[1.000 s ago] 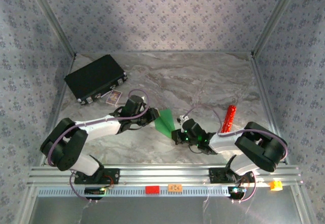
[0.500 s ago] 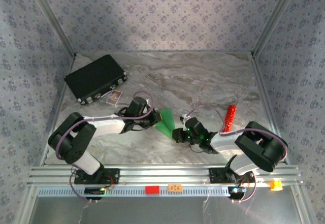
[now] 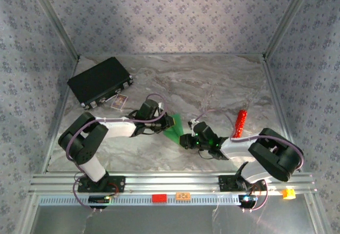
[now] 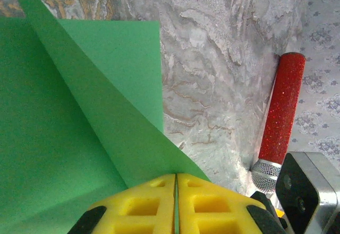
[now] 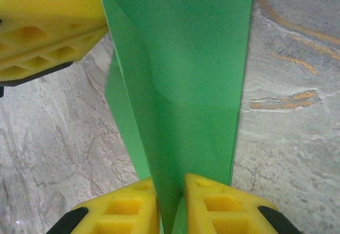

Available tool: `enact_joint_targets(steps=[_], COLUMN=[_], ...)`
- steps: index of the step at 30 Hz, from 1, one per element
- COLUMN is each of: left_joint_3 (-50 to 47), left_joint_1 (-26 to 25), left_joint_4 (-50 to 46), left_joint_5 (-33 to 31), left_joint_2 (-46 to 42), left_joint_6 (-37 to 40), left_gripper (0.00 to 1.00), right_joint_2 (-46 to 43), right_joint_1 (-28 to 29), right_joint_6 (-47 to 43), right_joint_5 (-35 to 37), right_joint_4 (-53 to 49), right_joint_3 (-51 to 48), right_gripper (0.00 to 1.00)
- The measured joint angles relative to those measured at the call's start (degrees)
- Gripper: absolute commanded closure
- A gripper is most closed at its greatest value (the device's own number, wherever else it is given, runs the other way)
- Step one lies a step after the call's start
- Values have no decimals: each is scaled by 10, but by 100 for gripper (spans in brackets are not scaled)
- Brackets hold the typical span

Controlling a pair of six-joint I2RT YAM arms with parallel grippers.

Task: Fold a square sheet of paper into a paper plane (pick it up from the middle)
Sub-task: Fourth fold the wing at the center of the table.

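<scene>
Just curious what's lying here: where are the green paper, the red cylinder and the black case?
green paper [image 4: 42, 138], left wrist view, broad left panel.
red cylinder [image 3: 239, 123], top view, mid-body.
black case [image 3: 99, 81], top view, lid centre.

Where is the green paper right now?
Top view, centre: the green paper is pinched by the left gripper, its other end inside the right gripper.

Lab test cell: wallpapered walls [image 3: 170, 16], marble tabletop [image 3: 212, 80], aluminium mounting rail [image 3: 170, 183].
</scene>
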Motion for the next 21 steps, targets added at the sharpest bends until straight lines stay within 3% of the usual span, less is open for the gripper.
enact_joint_targets(steps=[8,21], left_joint_3=[0,0], left_joint_1=[0,0], left_joint_4=[2,2], left_joint_5=[0,-1], left_joint_2=[0,0], left_joint_6=[0,0], left_gripper=[91,87], right_joint_2=[-2,-2], right_joint_1=[0,-6], right_joint_6=[-5,-10], right_joint_5=[-6,-16], right_joint_4=[-38,-59], right_joint_3=[17,27], right_gripper=[79,88])
